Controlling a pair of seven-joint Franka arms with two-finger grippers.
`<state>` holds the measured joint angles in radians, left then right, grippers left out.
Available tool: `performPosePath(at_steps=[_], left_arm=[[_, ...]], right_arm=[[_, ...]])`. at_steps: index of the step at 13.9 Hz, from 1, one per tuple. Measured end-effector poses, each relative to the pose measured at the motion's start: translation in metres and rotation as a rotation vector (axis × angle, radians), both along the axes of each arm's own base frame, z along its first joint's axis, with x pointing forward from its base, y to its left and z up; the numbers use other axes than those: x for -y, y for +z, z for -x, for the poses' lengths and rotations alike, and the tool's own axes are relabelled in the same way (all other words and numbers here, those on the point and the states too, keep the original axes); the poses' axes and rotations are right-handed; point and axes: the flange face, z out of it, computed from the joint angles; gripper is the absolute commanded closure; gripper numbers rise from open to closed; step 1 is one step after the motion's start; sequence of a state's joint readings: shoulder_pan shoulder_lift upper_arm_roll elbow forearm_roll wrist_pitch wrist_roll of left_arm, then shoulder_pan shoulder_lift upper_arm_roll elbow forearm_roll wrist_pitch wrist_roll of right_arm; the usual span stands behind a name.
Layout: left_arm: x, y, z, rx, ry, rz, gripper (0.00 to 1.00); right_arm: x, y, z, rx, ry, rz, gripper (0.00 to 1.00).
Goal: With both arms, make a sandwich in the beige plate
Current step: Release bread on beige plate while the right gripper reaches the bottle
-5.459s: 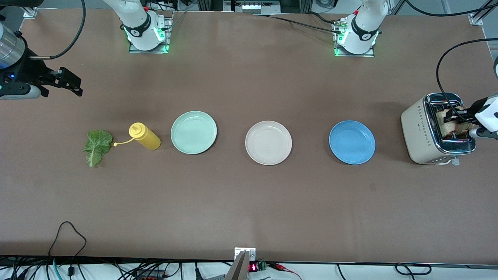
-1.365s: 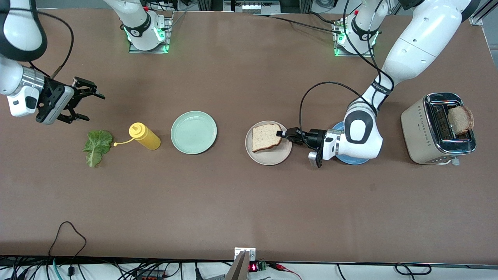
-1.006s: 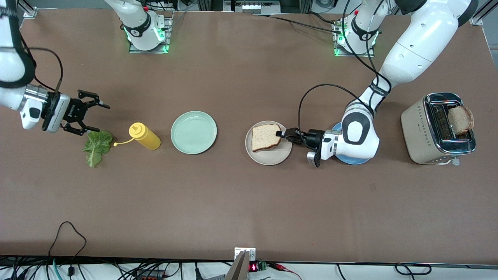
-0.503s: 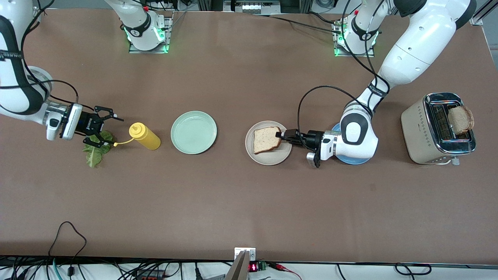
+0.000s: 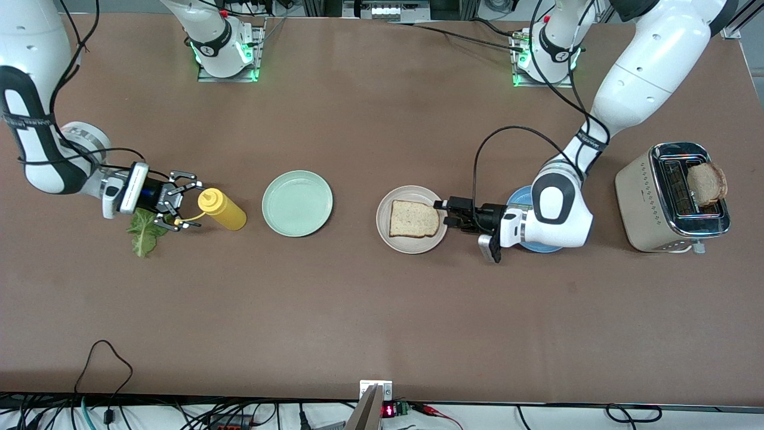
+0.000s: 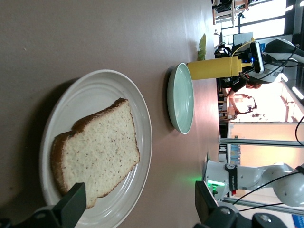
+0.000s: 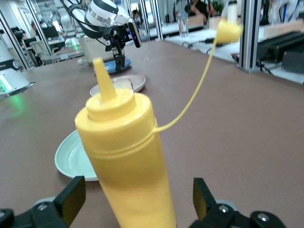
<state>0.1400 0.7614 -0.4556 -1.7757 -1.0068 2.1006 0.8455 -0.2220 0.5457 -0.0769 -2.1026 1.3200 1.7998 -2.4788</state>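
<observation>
Brown table (image 5: 370, 310): bread slice (image 5: 414, 218) on beige plate (image 5: 388, 239), just beside open left gripper (image 5: 449, 213).

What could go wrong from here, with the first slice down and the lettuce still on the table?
1. The right gripper sits low by the upright yellow squeeze bottle, open, with the ruffled green lettuce leaf partly under it. It may knock the bottle over.
2. The left gripper is open at the round beige plate's rim; pulling away could nudge the plate or the square bread slice.
</observation>
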Motion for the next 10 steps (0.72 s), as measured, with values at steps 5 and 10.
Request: performPosePath(at_steps=[5,10], left_arm=[[-0.017,0.045,-0.012,0.115,-0.088,-0.108,0.00],[-0.026,0.095,-0.016,0.101,-0.178,-0.281,0.00]], right_arm=[[-0.011,-0.037,0.006,0.096,-0.001,-0.089,0.00],[-0.023,-0.051,0.008,0.116,-0.003,-0.129,0.00]])
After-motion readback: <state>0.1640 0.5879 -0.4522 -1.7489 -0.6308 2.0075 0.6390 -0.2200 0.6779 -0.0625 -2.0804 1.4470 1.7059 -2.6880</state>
